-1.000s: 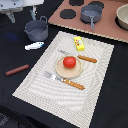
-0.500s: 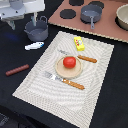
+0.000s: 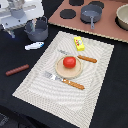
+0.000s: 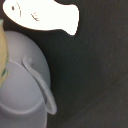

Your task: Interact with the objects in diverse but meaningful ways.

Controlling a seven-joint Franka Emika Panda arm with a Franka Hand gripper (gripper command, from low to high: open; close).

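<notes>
At the exterior view's upper left the tool (image 3: pixel 31 25) hangs over the grey pot (image 3: pixel 38 32) beside the fish (image 3: pixel 34 45); it is wide open.

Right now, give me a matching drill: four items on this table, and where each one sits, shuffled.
Items:
1. tomato
2. yellow block
3. sausage stick
4. fish

Places:
A. on the dark table, off the placemat's edge on the exterior view's left
B. on the tan plate
C. on the dark table beside the grey pot
D. on the placemat, near its far edge

Pairs: 1-B, 2-D, 3-A, 4-C
</notes>
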